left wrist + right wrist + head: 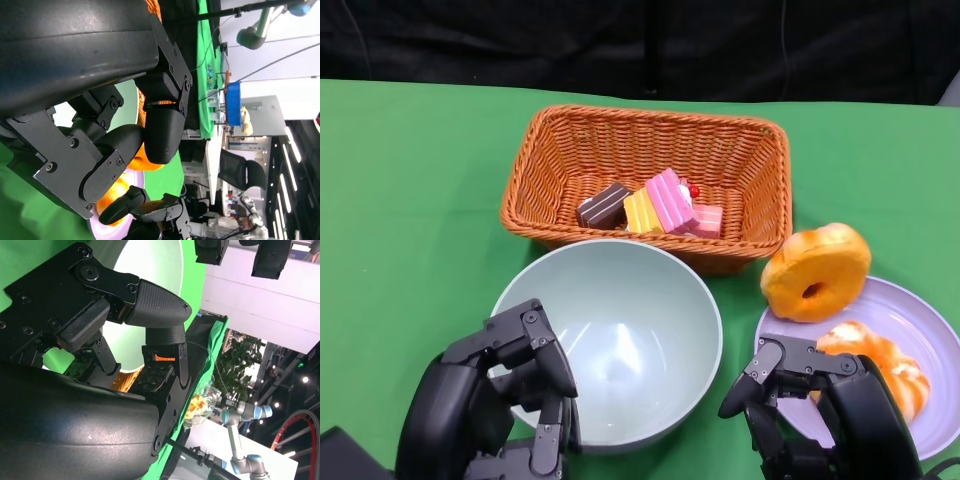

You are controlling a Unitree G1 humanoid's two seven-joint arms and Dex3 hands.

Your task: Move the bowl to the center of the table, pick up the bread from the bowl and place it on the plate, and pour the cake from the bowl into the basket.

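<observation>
The left hand [505, 400] sits at the lower left of the head view, over the near-left rim of the bowl [610, 340]. Its fingers [545, 355] are closed with nothing between them, and the hand does not grip the bowl. The bowl is pale green, stands upright on the green table [400, 200], and shows no contents.

Directly behind the bowl, touching or nearly touching its far rim, stands the wicker basket [645, 180]. The cake pieces [655, 207] lie inside the basket toward its near wall: a brown slice, a yellow slice, and pink slices with a red topping.

To the right of the bowl lies the lilac plate [910, 310]. A ring-shaped bread [817, 271] rests on the plate's far-left edge, overhanging it toward the basket. A second glazed bread [880, 365] lies on the plate nearer the robot.

The right hand [810, 400] is at the lower right, between the bowl and the plate, partly covering the plate's near-left rim. Its fingers are curled in with nothing held between them; the second bread lies just beside them.
</observation>
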